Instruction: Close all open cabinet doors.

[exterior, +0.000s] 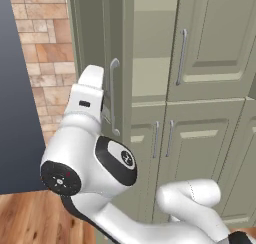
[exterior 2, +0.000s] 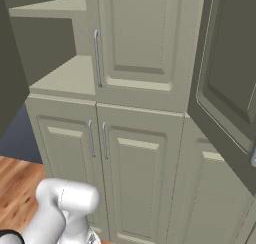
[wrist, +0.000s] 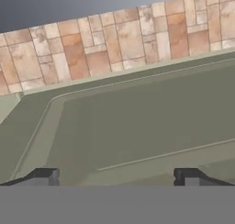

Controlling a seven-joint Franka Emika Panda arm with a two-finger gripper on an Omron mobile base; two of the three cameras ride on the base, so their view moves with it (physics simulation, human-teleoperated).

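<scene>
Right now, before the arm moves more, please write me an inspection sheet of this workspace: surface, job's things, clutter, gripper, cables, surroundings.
Surface: wooden floor; bare shelves inside the open cupboard.
Job's things: left upper door swung open, its bar handle beside the arm; right upper door shut; another dark door stands open at the right.
Clutter: nothing seen.
Gripper: gripper open, holding nothing, its fingertips facing the open door's panel.
Cables: nothing seen.
Surroundings: tiled wall; lower doors shut.
</scene>
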